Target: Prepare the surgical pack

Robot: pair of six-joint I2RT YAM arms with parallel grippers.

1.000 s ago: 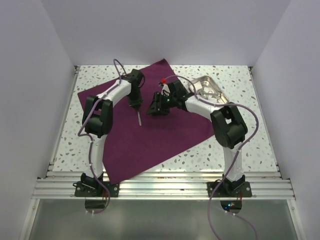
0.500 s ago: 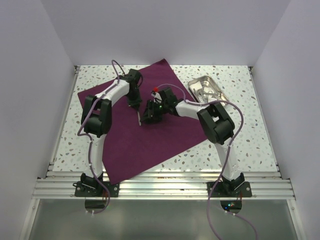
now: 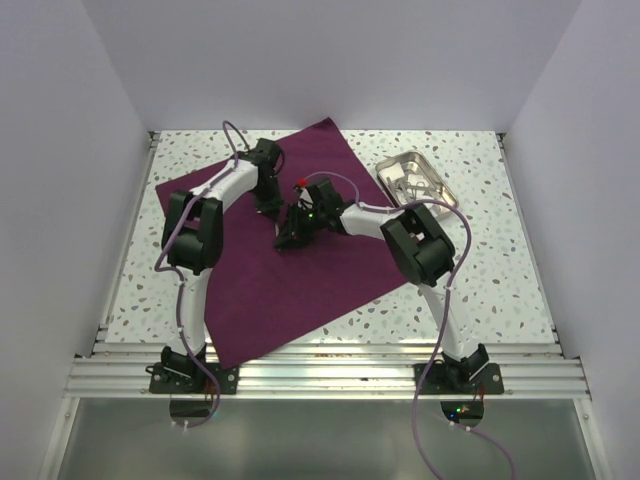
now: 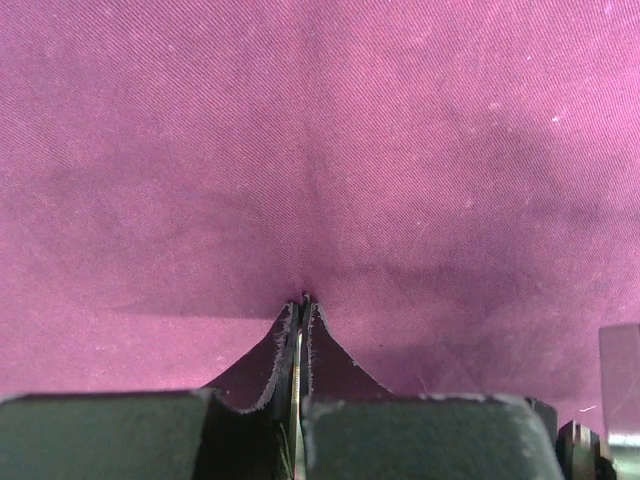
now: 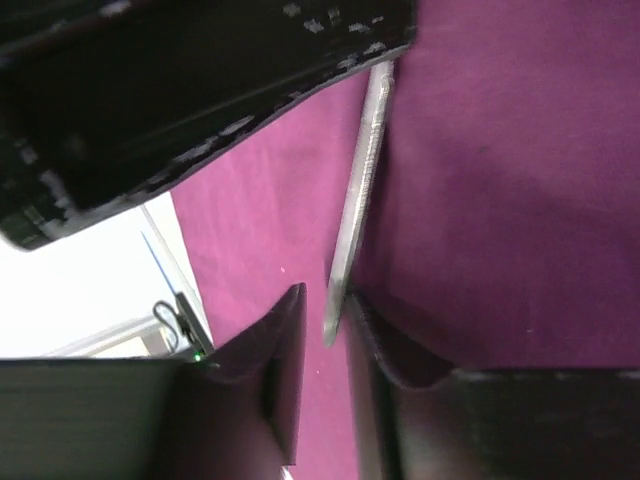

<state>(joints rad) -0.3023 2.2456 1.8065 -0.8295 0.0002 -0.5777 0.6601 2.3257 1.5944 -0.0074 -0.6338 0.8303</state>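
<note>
The deep purple-maroon fabric drape (image 3: 300, 280) lies spread flat as a tilted square across the centre and left of the speckled table (image 3: 500, 260), with the shiny steel rectangular tray (image 3: 432, 166) at upper right. At mid-frame the left gripper (image 4: 302, 302) is pinched tight on a thin silver metal instrument (image 5: 360, 190). The right gripper (image 5: 325, 292) stands narrowly parted astride the instrument's lower tip.

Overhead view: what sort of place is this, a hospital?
Likely a robot test booth, not a hospital: plain white walls box in a speckled table, two robot arms bolted at its near edge, a maroon drape beside a steel tray.
</note>
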